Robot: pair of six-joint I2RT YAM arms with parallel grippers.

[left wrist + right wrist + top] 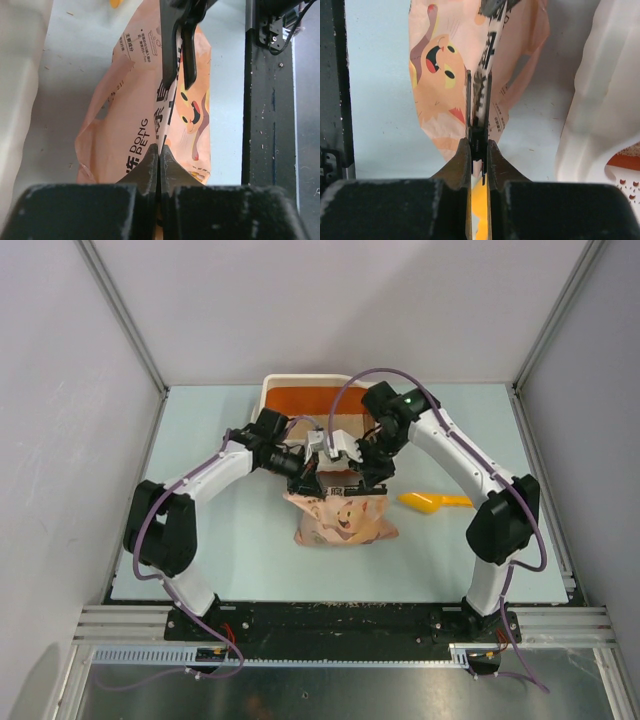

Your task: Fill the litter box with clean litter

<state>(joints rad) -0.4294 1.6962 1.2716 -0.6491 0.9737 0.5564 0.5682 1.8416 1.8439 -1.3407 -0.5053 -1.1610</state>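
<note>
Left of centre, the left pincer [159, 157] is clamped on the top seam of the pink bag [340, 520], which lies mid-frame on the bench [230, 550]. Just to its right, the right pincer [478, 145] pinches the same seam. To open it well, I judge both should pull apart evenly, mouth kept upward against spills. The litter box [300, 383] sits at upper centre, just behind the bag; the clean litter is not visible. A yellow scoop [432, 502] lies further right, obstructing nothing.
</note>
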